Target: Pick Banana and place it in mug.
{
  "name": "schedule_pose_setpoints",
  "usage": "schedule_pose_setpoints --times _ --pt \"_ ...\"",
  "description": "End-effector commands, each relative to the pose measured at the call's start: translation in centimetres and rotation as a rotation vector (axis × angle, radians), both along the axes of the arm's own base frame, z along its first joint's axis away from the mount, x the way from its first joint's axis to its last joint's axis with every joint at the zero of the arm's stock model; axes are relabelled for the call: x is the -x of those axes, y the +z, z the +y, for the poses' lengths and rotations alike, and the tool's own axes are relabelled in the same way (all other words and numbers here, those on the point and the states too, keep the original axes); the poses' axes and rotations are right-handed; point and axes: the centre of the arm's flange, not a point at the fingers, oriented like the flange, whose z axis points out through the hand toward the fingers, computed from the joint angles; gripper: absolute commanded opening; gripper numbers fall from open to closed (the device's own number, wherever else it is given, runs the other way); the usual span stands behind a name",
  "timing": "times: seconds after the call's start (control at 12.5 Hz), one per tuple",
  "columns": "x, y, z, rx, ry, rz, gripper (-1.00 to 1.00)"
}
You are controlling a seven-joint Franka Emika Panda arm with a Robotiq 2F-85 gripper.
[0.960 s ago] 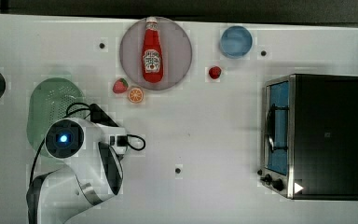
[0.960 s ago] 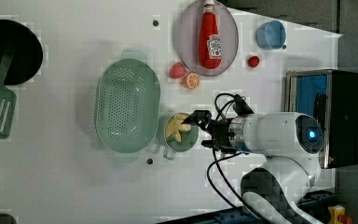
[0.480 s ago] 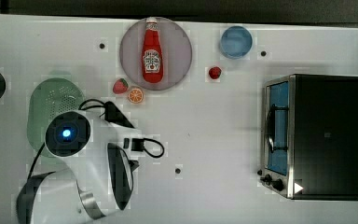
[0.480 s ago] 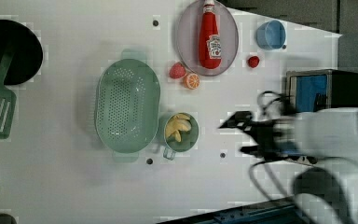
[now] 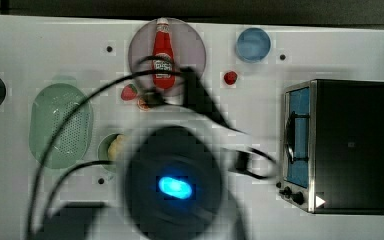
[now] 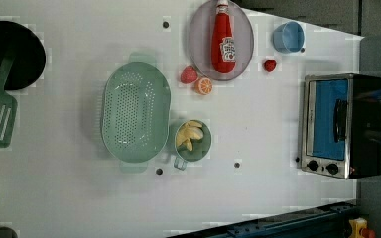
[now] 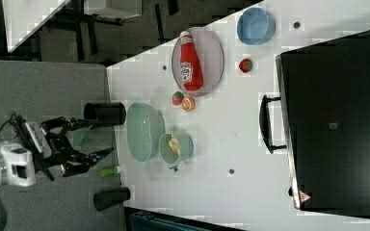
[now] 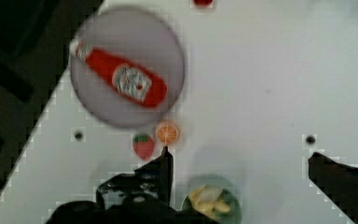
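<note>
The jaws (image 8: 240, 168) stand wide open and hold nothing; in the wrist view the two dark fingers (image 8: 164, 170) show far apart with bare worktop (image 8: 270, 84) between them. The banana (image 6: 189, 136) lies inside the mug (image 6: 204, 148), its pale pieces resting against the cup's inner wall. In the wrist view the mug sits under the jaws, nearer the one finger than the other, with open space between it and them. Beyond that same finger lie the strawberry (image 8: 143, 145) and the orange slice (image 8: 167, 133), just beside each other, and farther out from the jaws the plate (image 8: 93, 100) with the ketchup bottle (image 8: 125, 81) lying on it. In the right view the jaws (image 7: 94, 137) hang off the worktop's edge, well apart from the mug (image 7: 185, 147), with the basket (image 7: 144, 131) between. The basket stands just beside the mug in the left view. The oven (image 6: 335, 124) and the blue cup (image 6: 287, 37) are far from the jaws.
</note>
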Motion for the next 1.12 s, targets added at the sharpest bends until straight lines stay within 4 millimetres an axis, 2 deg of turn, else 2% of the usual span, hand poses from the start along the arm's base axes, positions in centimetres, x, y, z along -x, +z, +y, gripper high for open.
schedule_pose_setpoints --times 0.08,0.24,0.4,0.72,1.12 --pt "0.6 -1.5 -4.4 0.005 0.076 0.099 1.00" --pt "1.1 -1.1 -6.8 0.014 0.125 0.094 1.00" --pt "1.3 -1.4 -7.9 0.013 0.136 0.112 1.00" --pt "2.0 -2.4 -7.9 0.028 0.143 0.197 1.00" --pt "1.8 -2.6 -7.8 0.030 0.145 0.198 1.00"
